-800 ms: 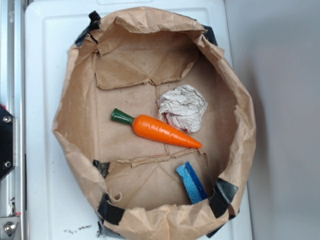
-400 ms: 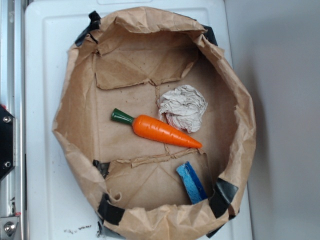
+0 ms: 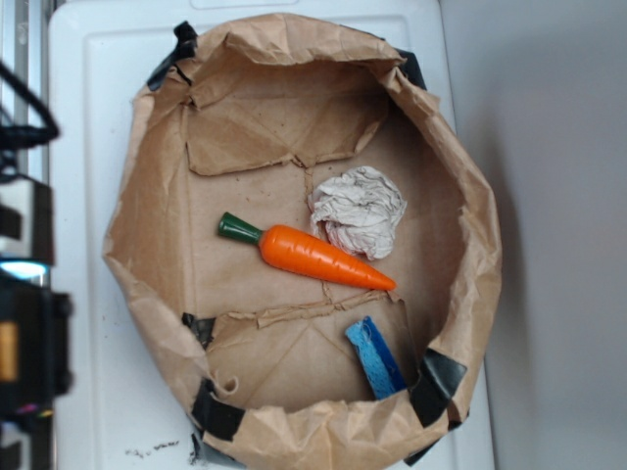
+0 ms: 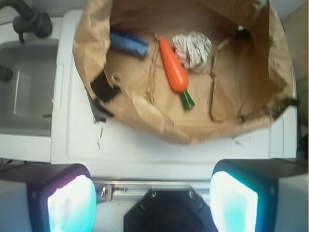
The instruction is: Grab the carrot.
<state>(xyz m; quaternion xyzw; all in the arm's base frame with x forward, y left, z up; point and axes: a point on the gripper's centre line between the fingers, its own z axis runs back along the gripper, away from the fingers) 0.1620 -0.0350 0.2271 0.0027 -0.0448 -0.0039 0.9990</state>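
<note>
The glossy orange toy carrot [image 3: 318, 257] with its dark green stem cap is seen lying flat on the floor of a shallow basin formed from crumpled brown paper [image 3: 147, 196], stem toward the robot's side and tip pointing away, as the wrist view shows. The gripper [image 4: 153, 200] is held above the white surface, well short of the basin's near wall, with its two glowing pads set wide apart and nothing between them. For a clean grasp, the arm is best carried forward over the raised paper rim before any descent, and the jaws aligned across the carrot's thick orange body, not along it. A crumpled white paper ball [image 3: 359, 211] lies just beside the carrot, apparently touching its far flank, so the closing fingers should be kept clear of it. A small blue strip [image 3: 375, 357] rests apart, near another wall.
</note>
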